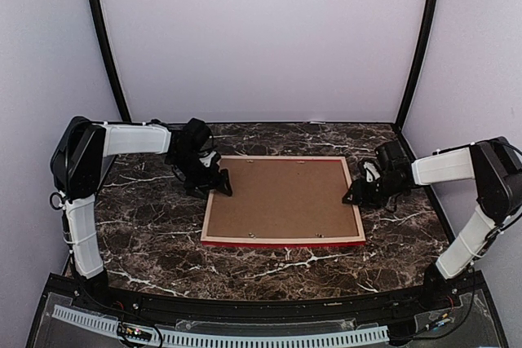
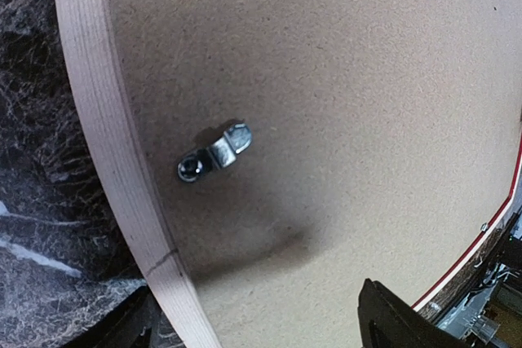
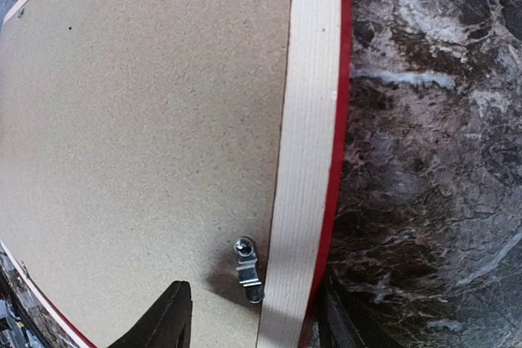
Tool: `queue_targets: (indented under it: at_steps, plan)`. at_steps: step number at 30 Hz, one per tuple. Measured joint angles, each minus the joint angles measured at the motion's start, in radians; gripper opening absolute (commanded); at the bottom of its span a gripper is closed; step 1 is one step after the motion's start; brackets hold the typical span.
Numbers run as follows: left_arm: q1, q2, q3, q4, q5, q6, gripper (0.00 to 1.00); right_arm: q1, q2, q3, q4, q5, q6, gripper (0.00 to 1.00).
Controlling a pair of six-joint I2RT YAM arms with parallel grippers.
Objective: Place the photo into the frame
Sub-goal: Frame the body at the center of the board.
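Pale wood rails with a straight fine grain make up the upturned back of the frame [image 1: 283,241], which lies flat and face down at the middle of the dark, white-veined marble table [image 1: 155,234], its red front showing only as a thin line along the outer edges. A brown backing board [image 1: 281,197], matte and finely speckled like pressed fibre, fills the frame's opening. Small bright metal turn clips [image 2: 214,152] sit on the board just inside the rails, each fixed by a screw. The left gripper [image 1: 216,185] is partway along the frame's left side, its black fingers [image 2: 391,319] spread wide to either side of the left rail, gripping nothing. The right gripper [image 1: 352,196] is at the frame's right rail, fingers [image 3: 163,319] likewise parted astride it and empty.
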Motion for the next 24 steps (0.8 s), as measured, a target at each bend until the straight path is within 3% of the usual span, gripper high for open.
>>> queue_targets:
  at_steps: [8, 17, 24]
  plan:
    - [0.019, -0.027, -0.088, 0.058, 0.01, -0.016, 0.81, 0.053, -0.009, -0.016, 0.027, 0.019, 0.019, 0.54]
    - [0.003, -0.236, -0.36, 0.095, -0.015, -0.084, 0.8, 0.191, -0.119, -0.124, 0.04, 0.042, 0.118, 0.55]
    - [-0.038, -0.443, -0.53, 0.118, -0.029, -0.144, 0.87, 0.26, -0.267, -0.196, -0.023, 0.073, 0.204, 0.59]
